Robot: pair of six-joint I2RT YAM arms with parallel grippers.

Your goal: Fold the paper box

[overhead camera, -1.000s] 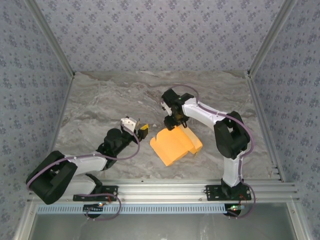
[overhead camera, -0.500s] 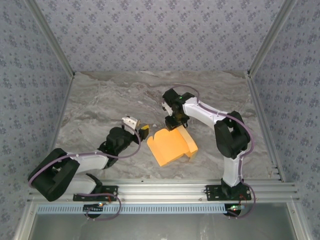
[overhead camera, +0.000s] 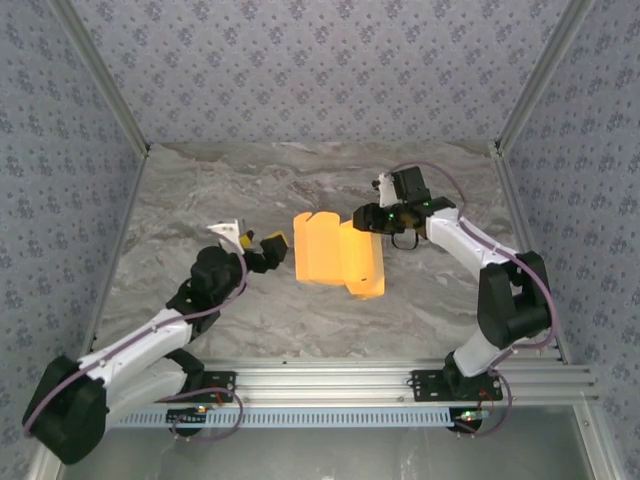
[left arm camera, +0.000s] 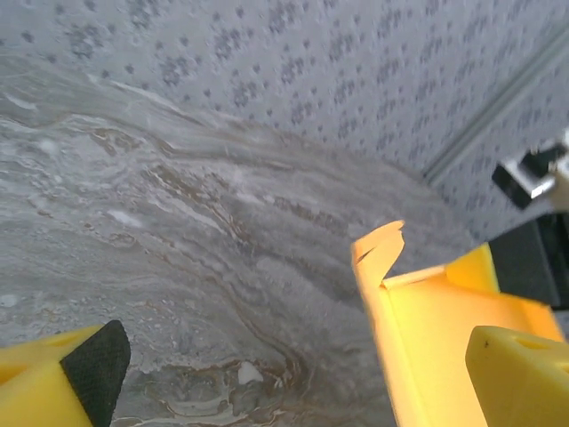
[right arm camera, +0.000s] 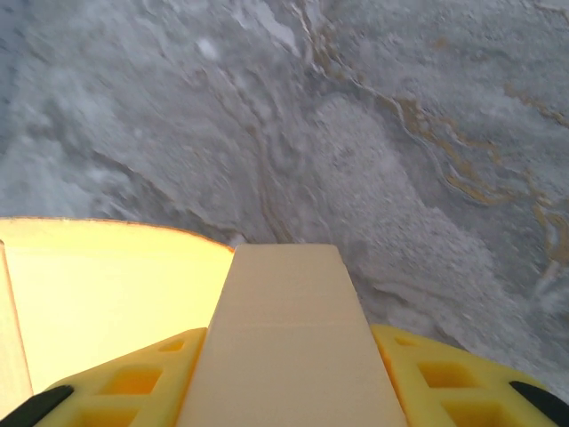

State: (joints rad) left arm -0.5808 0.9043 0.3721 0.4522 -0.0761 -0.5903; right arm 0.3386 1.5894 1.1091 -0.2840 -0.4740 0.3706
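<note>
While the left gripper [overhead camera: 262,243] is spread wide and empty at 9 o'clock of the paper box [overhead camera: 335,255], mid-table [overhead camera: 200,200], the box's 2 o'clock edge is clamped by the right gripper [overhead camera: 366,217], that arm elbowed in from 4 o'clock and the left arm stretched low from 7 o'clock.

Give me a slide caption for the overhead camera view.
Right gripper pinches an edge of the paper box on the marble table; the open left gripper hovers beside it.

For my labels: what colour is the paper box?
The paper box is yellow-orange, best seen from the top external view.
</note>
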